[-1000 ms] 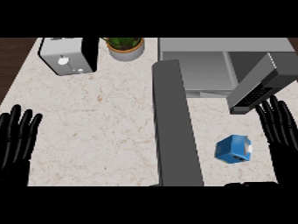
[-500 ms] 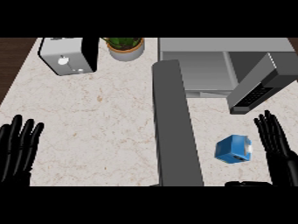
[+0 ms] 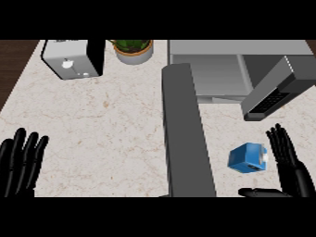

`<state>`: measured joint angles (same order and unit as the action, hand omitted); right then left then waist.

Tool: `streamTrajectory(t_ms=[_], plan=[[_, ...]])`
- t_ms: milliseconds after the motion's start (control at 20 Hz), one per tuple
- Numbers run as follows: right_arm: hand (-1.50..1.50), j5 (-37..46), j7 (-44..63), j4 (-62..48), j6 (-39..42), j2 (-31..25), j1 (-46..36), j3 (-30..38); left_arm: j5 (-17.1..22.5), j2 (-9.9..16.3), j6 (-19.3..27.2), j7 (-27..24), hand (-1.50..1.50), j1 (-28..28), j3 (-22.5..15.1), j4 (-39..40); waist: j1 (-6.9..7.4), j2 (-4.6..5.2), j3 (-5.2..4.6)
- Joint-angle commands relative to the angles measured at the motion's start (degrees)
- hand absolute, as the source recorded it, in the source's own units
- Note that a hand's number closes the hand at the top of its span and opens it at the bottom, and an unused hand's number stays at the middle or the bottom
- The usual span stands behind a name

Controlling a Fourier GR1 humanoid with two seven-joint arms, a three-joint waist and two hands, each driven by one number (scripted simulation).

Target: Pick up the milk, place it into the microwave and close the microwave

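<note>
The milk (image 3: 248, 158) is a small blue carton with a white label, lying on the marble counter (image 3: 105, 120) at the lower right. My right hand (image 3: 289, 162) is just right of it, open, fingers straight and pointing up, thumb stretched left below the carton. The microwave (image 3: 222, 69) stands at the back right with its cavity exposed. Its door (image 3: 281, 86) hangs swung out toward me on the left. My left hand (image 3: 16, 164) rests open at the lower left, far from the carton.
Its door, a long grey bar (image 3: 186, 134), runs from the microwave's front toward me, left of the milk. A toaster-like white and black appliance (image 3: 73, 59) and a potted plant (image 3: 133, 48) stand at the back left. Dark wood floor shows beyond the counter's edges.
Both hands have drawn back toward the lower edge. The right hand has also shifted left, closer to the milk, and its thumb now reaches under the carton.
</note>
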<state>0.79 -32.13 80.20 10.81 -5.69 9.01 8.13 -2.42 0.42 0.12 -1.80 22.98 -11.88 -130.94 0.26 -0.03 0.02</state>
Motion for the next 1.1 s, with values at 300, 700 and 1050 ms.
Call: streamTrajectory(t_ms=[300,700,1050], plan=[[-1.50,-0.02,-11.41,-24.72,0.80,-1.37,-12.34,3.70,-0.33,-0.05,0.97,-2.18,-1.50,-0.37,-0.16,1.88,0.16,0.03,-0.01],[-1.50,2.70,-22.76,-38.74,-0.52,-2.48,-15.74,3.78,0.14,1.44,0.86,4.67,-1.50,-0.76,0.05,-4.32,0.06,0.02,0.00],[1.50,11.15,-33.92,-47.25,-7.10,-4.79,-19.83,0.23,-2.05,0.99,1.08,0.36,-1.50,3.12,-2.83,-3.26,0.87,0.18,0.10]])
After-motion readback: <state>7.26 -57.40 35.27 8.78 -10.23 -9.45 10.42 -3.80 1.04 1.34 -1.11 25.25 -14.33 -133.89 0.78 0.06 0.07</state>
